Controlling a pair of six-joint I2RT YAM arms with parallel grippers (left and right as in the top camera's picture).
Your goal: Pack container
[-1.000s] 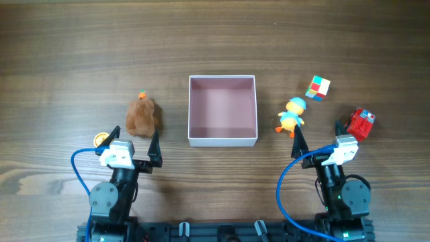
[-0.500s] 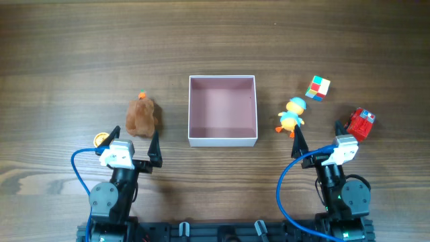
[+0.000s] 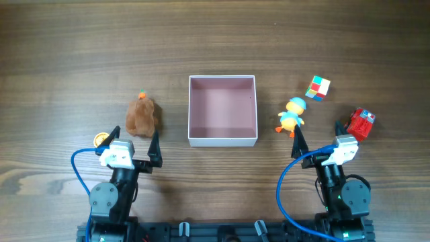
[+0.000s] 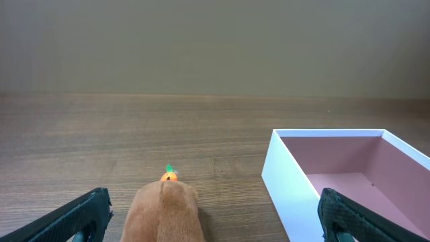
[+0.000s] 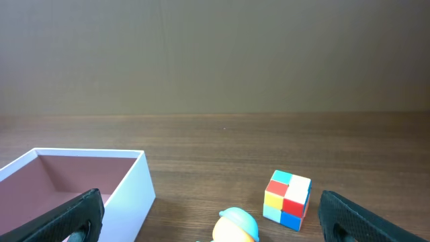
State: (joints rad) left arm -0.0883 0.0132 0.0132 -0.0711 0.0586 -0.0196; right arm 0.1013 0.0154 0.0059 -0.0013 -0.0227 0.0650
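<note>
The container (image 3: 194,107), a square shallow box with white walls and a pink inside, stands at the table's middle with nothing in it; it also shows in the left wrist view (image 4: 282,168) and the right wrist view (image 5: 131,188). A brown plush toy (image 3: 142,116) with an orange top lies left of it, close before my open left gripper (image 3: 134,138), (image 4: 215,222). A yellow duck with a blue cap (image 3: 291,115), (image 5: 236,227) stands right of the box, before my open right gripper (image 3: 316,136). A coloured cube (image 3: 318,88), (image 5: 287,199) lies farther back.
A red toy (image 3: 361,124) lies at the far right. A small orange round thing (image 3: 101,139) lies beside the left arm. Blue cables loop by both arm bases at the front edge.
</note>
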